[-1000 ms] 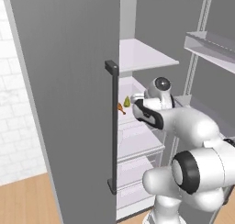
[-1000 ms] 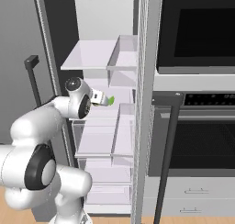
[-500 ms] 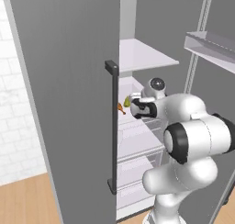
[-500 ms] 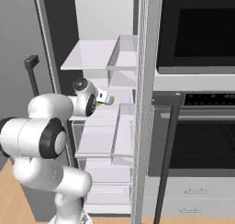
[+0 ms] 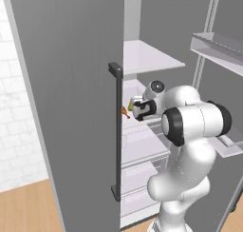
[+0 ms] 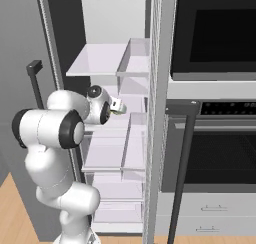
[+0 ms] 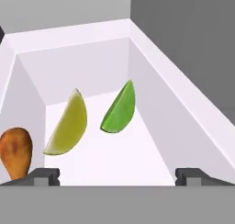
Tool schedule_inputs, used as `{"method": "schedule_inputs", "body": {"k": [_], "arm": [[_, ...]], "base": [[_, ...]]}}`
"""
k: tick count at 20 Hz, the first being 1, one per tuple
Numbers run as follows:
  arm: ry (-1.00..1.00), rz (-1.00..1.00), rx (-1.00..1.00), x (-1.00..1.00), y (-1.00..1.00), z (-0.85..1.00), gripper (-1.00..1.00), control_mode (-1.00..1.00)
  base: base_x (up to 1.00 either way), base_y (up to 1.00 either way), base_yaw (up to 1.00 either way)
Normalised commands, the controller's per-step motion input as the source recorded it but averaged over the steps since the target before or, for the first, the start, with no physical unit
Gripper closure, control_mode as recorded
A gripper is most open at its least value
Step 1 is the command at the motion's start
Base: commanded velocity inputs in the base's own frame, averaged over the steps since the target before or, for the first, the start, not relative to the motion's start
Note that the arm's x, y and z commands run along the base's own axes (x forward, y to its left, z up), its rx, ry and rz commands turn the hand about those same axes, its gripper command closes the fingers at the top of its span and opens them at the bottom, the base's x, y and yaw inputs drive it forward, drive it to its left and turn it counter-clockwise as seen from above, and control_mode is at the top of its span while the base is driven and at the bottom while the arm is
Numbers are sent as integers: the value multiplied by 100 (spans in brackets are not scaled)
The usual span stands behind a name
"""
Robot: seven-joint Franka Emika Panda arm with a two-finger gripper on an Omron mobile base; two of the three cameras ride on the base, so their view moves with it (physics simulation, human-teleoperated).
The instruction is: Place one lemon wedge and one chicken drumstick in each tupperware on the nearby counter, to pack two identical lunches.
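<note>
Lemon wedge [image 7: 68, 125] beside green wedge [image 7: 120, 109] in fridge bin [image 7: 179, 103], drumstick [image 7: 15, 152] at edge, arm bent reaching in, hand [image 7: 118, 174] fingers wide apart.

Kitchen: open fridge [image 6: 115, 138], built-in oven [image 6: 215, 138]

No lettering, label, brand, number or sign can be read on any surface in these views of the kitchen.

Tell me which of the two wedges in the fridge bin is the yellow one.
The yellow wedge is the one on the left in the hand view, next to the drumstick. The other wedge, to its right, is bright green.
</note>
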Motion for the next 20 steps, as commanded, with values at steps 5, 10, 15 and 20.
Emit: {"method": "schedule_inputs", "body": {"k": [5, 10, 15, 20], "arm": [[4, -1, 0, 54, 0, -26, -100, -100], [4, -1, 0, 51, 0, -27, -100, -100], [3, -1, 0, 49, 0, -27, -100, -100], [5, -4, 0, 27, -4, -32, -100, -100]], "base": [[0, 0, 0], [0, 0, 0], [0, 0, 0], [0, 0, 0]]}}
